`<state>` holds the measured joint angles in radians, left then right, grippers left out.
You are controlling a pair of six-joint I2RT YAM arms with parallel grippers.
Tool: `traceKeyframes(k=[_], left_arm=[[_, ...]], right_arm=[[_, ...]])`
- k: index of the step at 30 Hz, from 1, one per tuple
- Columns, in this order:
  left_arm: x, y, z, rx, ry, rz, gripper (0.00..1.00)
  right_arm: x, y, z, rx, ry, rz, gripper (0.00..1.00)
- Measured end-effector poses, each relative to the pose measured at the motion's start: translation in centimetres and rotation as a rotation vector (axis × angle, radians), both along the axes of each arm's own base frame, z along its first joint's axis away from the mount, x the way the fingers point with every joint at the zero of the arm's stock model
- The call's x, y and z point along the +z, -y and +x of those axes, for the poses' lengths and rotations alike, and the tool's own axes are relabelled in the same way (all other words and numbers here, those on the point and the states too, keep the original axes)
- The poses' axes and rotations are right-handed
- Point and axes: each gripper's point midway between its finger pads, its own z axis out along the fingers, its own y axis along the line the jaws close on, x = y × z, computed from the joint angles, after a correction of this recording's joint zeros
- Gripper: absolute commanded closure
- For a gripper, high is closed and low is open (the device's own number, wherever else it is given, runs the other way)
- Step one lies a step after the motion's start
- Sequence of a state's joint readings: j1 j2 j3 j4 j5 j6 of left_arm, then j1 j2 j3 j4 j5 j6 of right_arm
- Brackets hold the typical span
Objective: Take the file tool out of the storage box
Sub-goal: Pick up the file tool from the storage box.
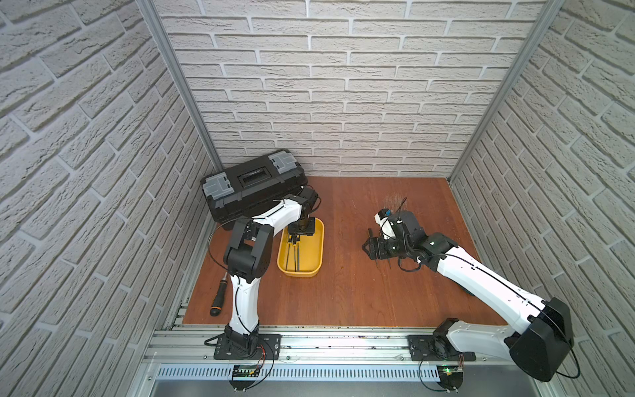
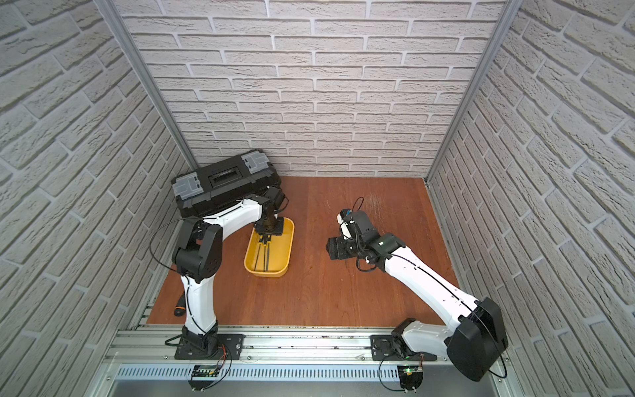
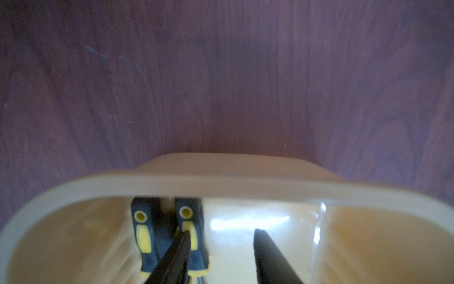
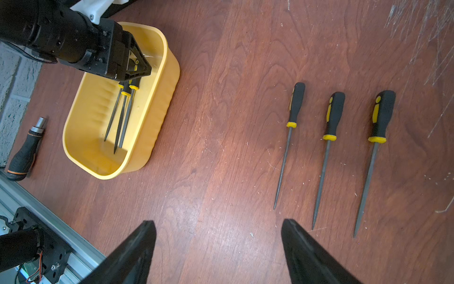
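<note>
Left gripper (image 3: 222,232), fingers half-spread, sits inside the yellow storage box (image 3: 221,186), one seemingly touching a file handle (image 3: 188,216); right gripper (image 4: 218,222), fingers wide apart, above the counter (image 4: 221,123)

A lab robot cell: brick-print wall panels (image 1: 343,86), aluminium rail (image 1: 343,343).
</note>
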<state>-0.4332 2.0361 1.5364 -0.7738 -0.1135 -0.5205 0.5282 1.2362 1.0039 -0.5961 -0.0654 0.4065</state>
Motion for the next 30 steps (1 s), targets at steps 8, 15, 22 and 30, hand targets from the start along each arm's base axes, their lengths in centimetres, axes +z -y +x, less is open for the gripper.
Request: traceKeyframes(k=[8, 15, 22, 30], left_arm=[[0.0, -0.4, 0.1, 0.005, 0.008, 0.023, 0.55], [-0.4, -0.7, 0.1, 0.008, 0.001, 0.042, 0.55], [-0.8, -0.6, 0.2, 0.007, -0.004, 0.044, 0.55], [-1.0, -0.7, 0.4, 0.007, -0.007, 0.045, 0.61]], right_arm=[[-0.1, 0.0, 0.0, 0.001, -0.001, -0.002, 0.15], [-0.2, 0.0, 0.1, 0.0, -0.005, -0.005, 0.15], [-0.3, 0.0, 0.1, -0.002, -0.004, -0.007, 0.15], [-0.7, 0.1, 0.0, -0.002, -0.013, -0.013, 0.15]])
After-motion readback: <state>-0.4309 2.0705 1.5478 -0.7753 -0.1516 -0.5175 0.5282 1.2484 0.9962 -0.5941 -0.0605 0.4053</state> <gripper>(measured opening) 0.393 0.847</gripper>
